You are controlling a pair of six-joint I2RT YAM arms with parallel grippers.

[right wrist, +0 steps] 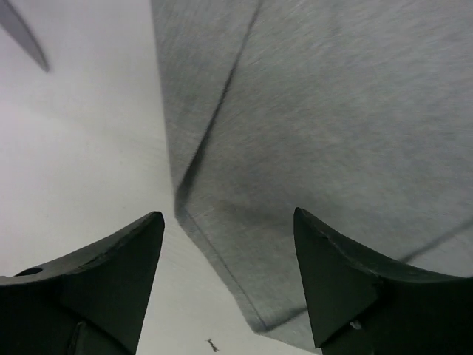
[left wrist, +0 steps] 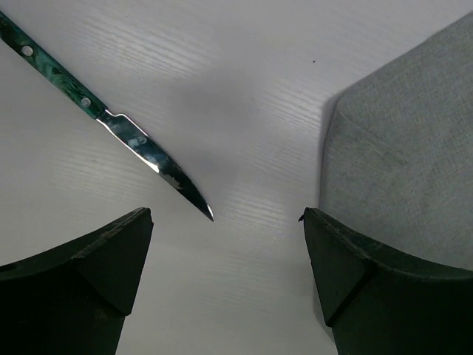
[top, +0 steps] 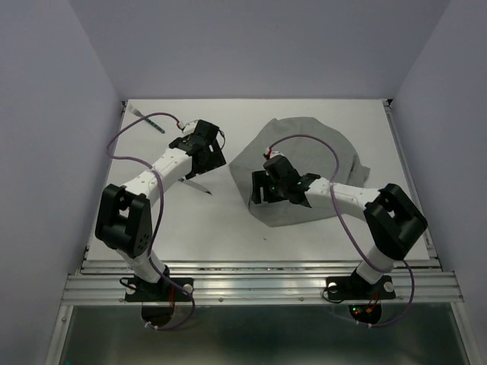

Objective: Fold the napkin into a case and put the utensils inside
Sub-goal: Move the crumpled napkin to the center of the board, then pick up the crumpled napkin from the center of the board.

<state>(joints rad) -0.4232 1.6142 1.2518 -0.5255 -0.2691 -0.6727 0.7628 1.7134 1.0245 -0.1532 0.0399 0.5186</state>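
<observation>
Right gripper hangs with jaws apart, gripping nothing, over a folded edge of the plain grey cloth napkin. Left gripper, spread wide and empty, hovers above the white table between napkin and teal-handled pointed knife. Farther off, a second slim teal-handled utensil lies near the far left corner.
</observation>
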